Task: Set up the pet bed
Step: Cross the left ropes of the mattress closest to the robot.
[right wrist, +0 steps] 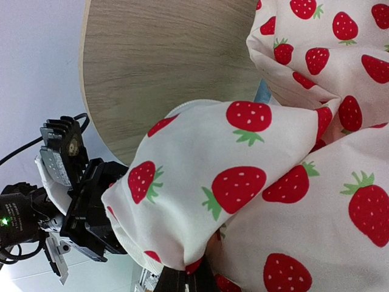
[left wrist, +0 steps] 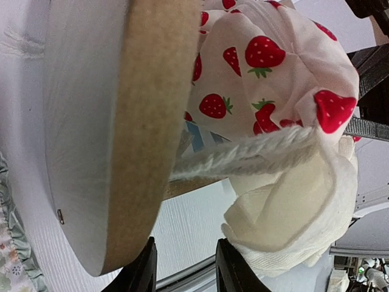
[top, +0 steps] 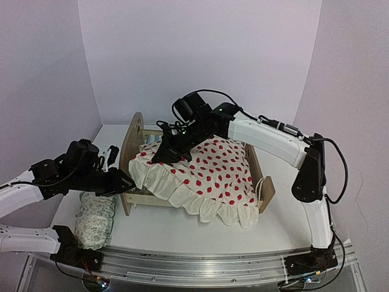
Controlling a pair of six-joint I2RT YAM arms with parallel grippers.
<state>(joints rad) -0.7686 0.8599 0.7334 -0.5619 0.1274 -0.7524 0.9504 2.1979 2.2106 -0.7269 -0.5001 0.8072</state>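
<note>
Finding one: the pet bed (top: 130,152) stands mid-table. Its long axis runs from the headboard (left wrist: 140,121) on the left to the footboard (top: 266,192) at the right and slightly nearer the arm bases. The strawberry-print blanket (top: 213,170) is draped over most of the frame. Only a sliver of blue-striped mattress (left wrist: 197,137) shows beside the headboard.

Finding two: the right gripper (top: 165,152) reaches across the bed and is clamped on a fold of the blanket at the headboard end. The rest of the cloth trails from that pinch toward the footboard.

Finding three: the left gripper (left wrist: 185,267) is at the headboard's outer near corner. Its jaws stand apart with nothing between them, and bare table shows in the gap. The board's edge lies just ahead of one finger (left wrist: 140,271).

Finding four: the patterned pillow (top: 95,219) lies on the table left of the bed and apart from it.

Assessment: the left arm is the nearer to both headboard and pillow. We judge that any spreading of the blanket must run along the bed's long axis, away from the right gripper's pinch.
</note>
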